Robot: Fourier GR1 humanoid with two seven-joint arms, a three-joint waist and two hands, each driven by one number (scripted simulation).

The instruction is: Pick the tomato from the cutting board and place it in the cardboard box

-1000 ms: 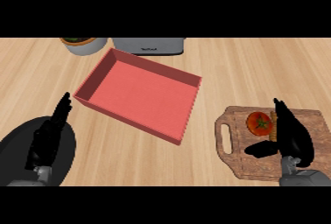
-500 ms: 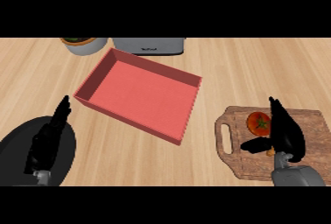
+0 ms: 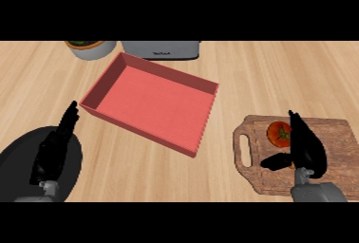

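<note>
Right hand (image 3: 303,151) now shifted left across the cutting board (image 3: 329,156) to just beside the tomato (image 3: 279,133), fingers straight and released with thumb spread, grasp not yet made; cardboard box (image 3: 203,119) well apart; left hand (image 3: 54,150) resting open, lower left.

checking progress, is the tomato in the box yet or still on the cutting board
Still on the cutting board. The tomato lies near its upper left, beside the open right hand; the red box holds nothing.
</note>
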